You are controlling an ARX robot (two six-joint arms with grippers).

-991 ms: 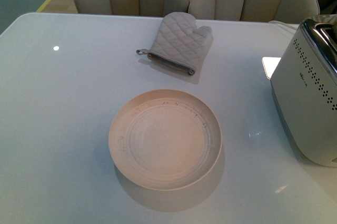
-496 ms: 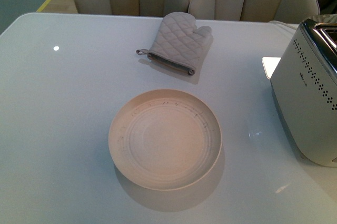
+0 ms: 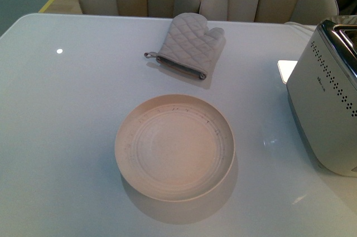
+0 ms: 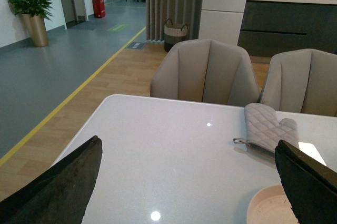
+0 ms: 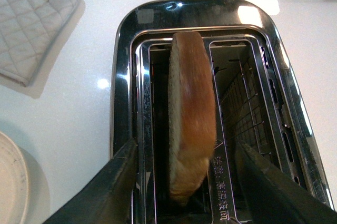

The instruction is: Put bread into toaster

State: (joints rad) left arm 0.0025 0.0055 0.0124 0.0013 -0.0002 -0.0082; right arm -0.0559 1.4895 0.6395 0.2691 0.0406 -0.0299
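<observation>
Front cam looks down over worktop [image 3: 67,136]. Left wrist cam sits low, facing chairs. Right wrist cam close above toaster [image 5: 126,76]. All share oven mitt [image 3: 189,44].

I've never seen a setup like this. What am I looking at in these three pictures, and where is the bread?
This is a robot with two arms, each ending in a gripper. One camera sits on its body and looks over a white table: there you see an empty plate, a quilted oven mitt and the toaster at the right. The other two cameras ride on the wrists. The left gripper is open and holds nothing, high over the table. The right gripper hangs just above the toaster, its dark fingers spread either side of the bread, which stands on edge in a slot, its top sticking out. The fingers do not seem to touch it.
</observation>
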